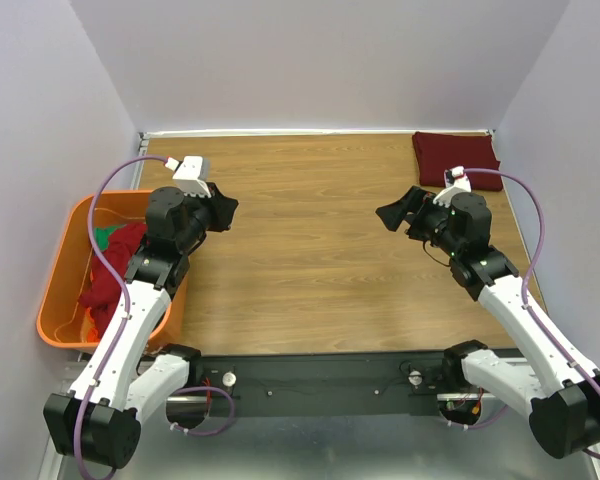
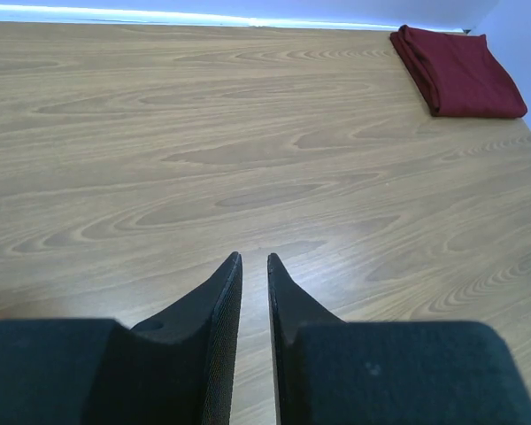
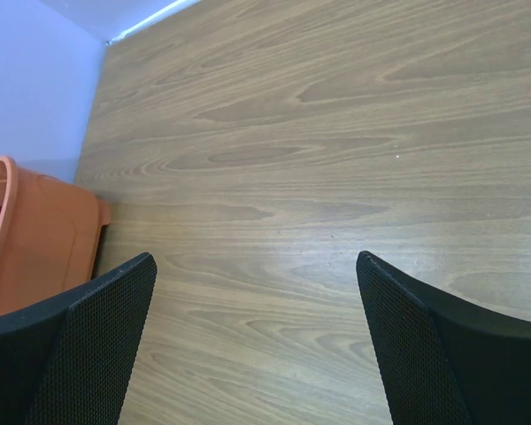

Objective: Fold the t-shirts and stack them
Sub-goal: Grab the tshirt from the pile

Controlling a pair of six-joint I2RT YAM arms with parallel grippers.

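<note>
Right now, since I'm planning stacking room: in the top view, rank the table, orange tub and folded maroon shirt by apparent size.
Largest to smallest: table, orange tub, folded maroon shirt.

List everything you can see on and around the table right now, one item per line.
folded t-shirt: one, dark maroon, far right corner of the table, flat
loose t-shirts in the tub: count unclear, red cloth with a bit of green cloth behind it, bunched up
plastic tub: one, orange, at the table's left edge beside the left arm
table: one, brown wood grain, nothing lying on its middle
walls: pale lilac, on three sides
left gripper: one, black, fingers almost together, holding nothing, above the table's left part
right gripper: one, black, fingers wide apart, holding nothing, near the folded t-shirt
</note>
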